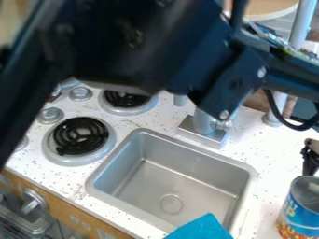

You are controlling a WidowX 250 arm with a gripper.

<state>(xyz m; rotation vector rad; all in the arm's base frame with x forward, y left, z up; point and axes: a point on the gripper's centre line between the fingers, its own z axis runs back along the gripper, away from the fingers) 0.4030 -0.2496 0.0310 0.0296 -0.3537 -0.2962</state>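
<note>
1. the pincer (pixel 309 161) is at the right edge of the frame, just above the blue can (pixel 301 212). whether it is apart, together or clamped on the can, i cannot tell, so its hold should be judged before any pull on the can.
2. the can stands in the lower right of the frame on the white speckled counter (pixel 268 154), to the right of the sink (pixel 249 173). its round metal rim faces up. whether the pincer touches that rim is hard to tell.
3. the can looks stiff and smooth, so a grip square to its wall should be surer than one on a slant; a glancing push at the rim could tip it.
4. the cut edge of the rim is narrow, and a shallow bite there may slip or let the can swing. a deeper, centred bite would likely hold better.
5. the blue cloth (pixel 200 228) is at the lower edge of the frame, over the near side of the sink. it looks limp and easy to drag, so low sideways moves there call for care.
6. the black arm (pixel 156 42) spans the top of the frame, in front of part of the faucet (pixel 205 122). small, slow wrist turns suit this crowded spot, with room left for the loose cable (pixel 274 109) and the metal post (pixel 277 107) in the upper right.
</note>
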